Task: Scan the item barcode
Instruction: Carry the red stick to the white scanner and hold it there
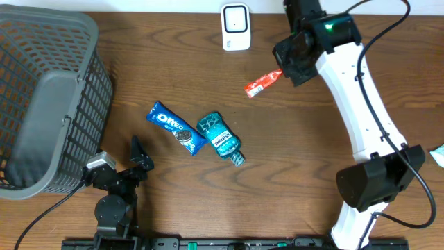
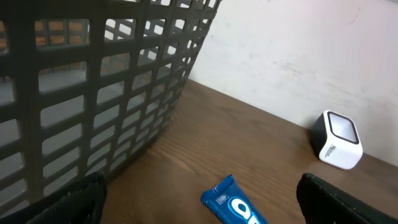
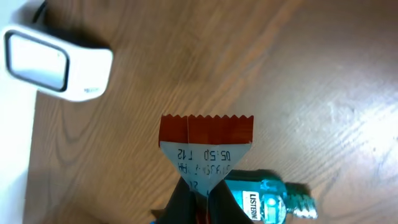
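2 arms on show, only 1 working! The right gripper (image 1: 280,73) is clenched on the tail end of a red packet (image 1: 262,84), holding it off the table, just beside the white scanner (image 1: 236,28) at the far edge. From the right wrist view the packet hangs with its zigzag edge pointing out and some printed date code showing; I can't make out a barcode on that face. The left gripper (image 1: 141,156) sits released, jaws wide, down by the grey basket (image 1: 48,90), holding nothing. An Oreo pack (image 1: 175,128) and a Listerine bottle (image 1: 220,137) wait mid-table. I'd call this the presenting step: item lifted, not yet over the scanner window. The next move calls for sliding it across and turning the barcode face towards that window.
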